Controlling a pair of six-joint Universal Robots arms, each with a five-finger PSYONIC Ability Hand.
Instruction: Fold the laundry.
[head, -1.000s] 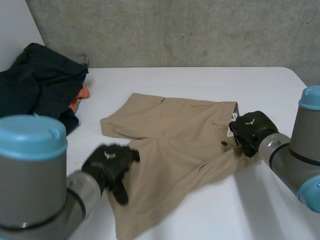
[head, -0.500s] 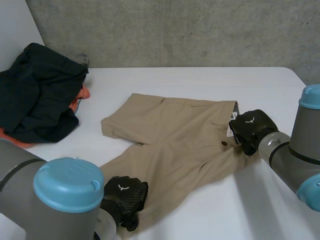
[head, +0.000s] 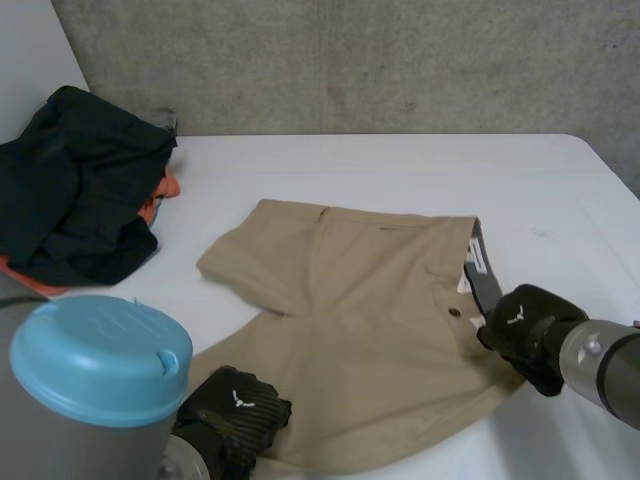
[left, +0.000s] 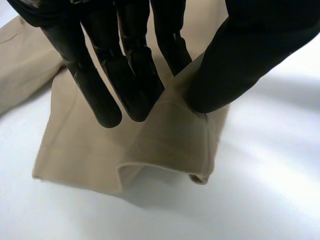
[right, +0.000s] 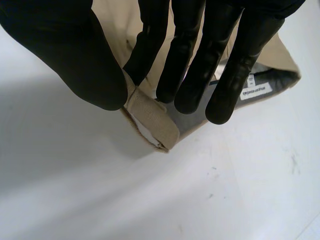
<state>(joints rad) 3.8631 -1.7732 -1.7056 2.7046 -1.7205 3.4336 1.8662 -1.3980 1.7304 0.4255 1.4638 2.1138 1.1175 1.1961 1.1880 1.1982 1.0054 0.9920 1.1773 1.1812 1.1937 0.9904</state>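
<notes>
Tan shorts (head: 360, 330) spread on the white table (head: 400, 165). The left hand (head: 232, 415) pinches a leg hem of the shorts between thumb and fingers; the right hand (head: 525, 330) pinches their waistband end likewise. A dark clothes pile (head: 80, 180) lies well apart from the shorts.

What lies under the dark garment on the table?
An orange cloth pokes out from under the dark garment at its edges. How far it reaches, and anything else beneath, is covered.
</notes>
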